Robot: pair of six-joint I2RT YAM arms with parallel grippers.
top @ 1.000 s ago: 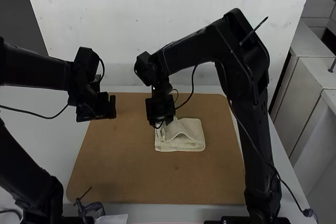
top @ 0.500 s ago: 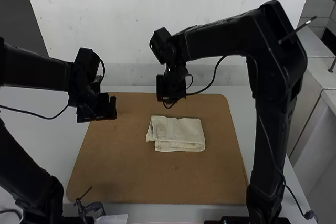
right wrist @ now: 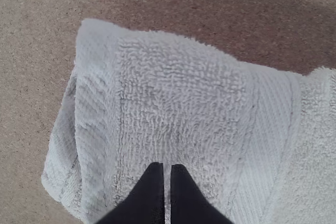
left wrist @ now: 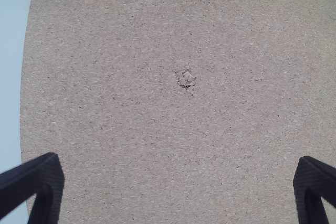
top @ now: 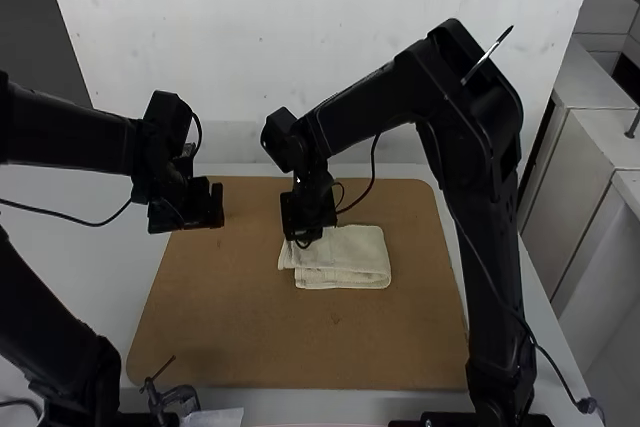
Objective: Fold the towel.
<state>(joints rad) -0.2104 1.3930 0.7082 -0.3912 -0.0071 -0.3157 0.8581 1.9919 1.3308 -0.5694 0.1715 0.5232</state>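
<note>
The cream towel lies folded into a small uneven rectangle on the brown board, its layers slightly offset along the near and left edges. In the high view my right gripper is over the towel's far left part. The right wrist view has the right gripper with its black fingertips together above the towel; no cloth is seen between them. My left gripper hangs at the board's far left, apart from the towel. In the left wrist view the left gripper stands wide open over bare board.
The brown board rests on a white table. A small clamp is at the near left edge. The right arm reaches across the far right part of the board. A pale wall stands behind.
The right gripper first rose away from the towel, whose raised flap now lies flatter and farther left, then came back down over its left part. The left arm has hardly moved.
</note>
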